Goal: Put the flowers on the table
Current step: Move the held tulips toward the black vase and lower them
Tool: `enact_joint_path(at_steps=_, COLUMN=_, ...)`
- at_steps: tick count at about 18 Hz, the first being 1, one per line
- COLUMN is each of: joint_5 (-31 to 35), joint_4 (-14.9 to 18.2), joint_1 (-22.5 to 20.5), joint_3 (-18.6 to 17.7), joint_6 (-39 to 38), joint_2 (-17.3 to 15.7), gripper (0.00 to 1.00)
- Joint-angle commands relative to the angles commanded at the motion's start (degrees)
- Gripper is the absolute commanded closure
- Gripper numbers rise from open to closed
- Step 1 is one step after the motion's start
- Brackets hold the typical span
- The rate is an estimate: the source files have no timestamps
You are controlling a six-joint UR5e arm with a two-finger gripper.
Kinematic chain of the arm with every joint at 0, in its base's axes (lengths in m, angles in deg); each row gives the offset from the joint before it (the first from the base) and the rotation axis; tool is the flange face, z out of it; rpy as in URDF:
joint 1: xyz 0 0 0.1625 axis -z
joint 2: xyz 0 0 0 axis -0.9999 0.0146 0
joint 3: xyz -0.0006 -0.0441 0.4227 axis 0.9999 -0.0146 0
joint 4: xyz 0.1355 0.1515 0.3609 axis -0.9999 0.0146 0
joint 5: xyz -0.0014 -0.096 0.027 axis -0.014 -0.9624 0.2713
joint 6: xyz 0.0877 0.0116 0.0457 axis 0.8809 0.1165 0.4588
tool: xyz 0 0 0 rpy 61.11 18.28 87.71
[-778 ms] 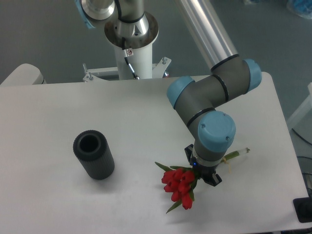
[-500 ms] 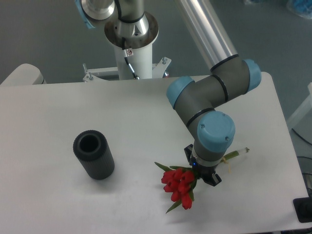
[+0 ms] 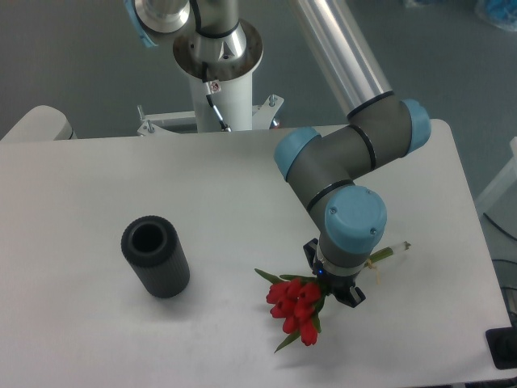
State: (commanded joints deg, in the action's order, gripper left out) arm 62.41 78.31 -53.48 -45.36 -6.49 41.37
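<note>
— Black gripper point(image 3: 334, 284), what is it doing?
— It points down under the blue wrist cap, closed on the flowers point(image 3: 296, 307) at their stems.
— Where do the flowers sit?
— Low over the white surface point(image 3: 97, 323), red blooms left of the gripper, stem ends poking out right. A dark grey vase point(image 3: 155, 257) stands well apart, left.

Lone obstacle: dark vase point(image 3: 155, 257), well left of flowers point(image 3: 296, 308)
</note>
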Motion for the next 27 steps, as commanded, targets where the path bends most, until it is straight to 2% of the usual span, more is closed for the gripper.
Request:
enact_joint_path(at_steps=8, joint_5=0.0, joint_4=0.17, joint_1=0.53, joint_3=-2.64, joint_6=-4.93, joint_2=-1.58, gripper=0.9)
enact_joint_path(at_steps=14, joint_5=0.18, joint_4=0.26, joint_1=0.7, joint_3=-4.92, joint_6=-5.02, joint_2=-2.9, gripper=0.9)
enact_joint_path(at_steps=19, joint_5=0.17, joint_4=0.26, joint_1=0.27, joint_3=-10.1, joint_6=-5.02, joint_2=-6.5, gripper=0.81)
enact_joint_path(at_steps=21, joint_5=0.18, joint_4=0.26, joint_1=-0.17, joint_3=-11.86, joint_6=-5.19, joint_2=-8.08, gripper=0.82)
enact_joint_path(at_steps=23, joint_5=0.0, joint_4=0.17, joint_1=-0.53, joint_3=-14.14, joint_6=-8.51, joint_2=-9.83, gripper=0.9)
enact_joint_path(at_steps=25, joint_5=0.09, joint_4=0.09, joint_1=-0.79, joint_3=-16.43, joint_6=-12.47, joint_2=-11.33, gripper=0.93)
enact_joint_path(at_steps=27, joint_5=0.0, joint_4=-0.17, joint_1=-0.79, joint_3=-19.41, joint_6=-13.02, joint_2=-12.82, gripper=0.94)
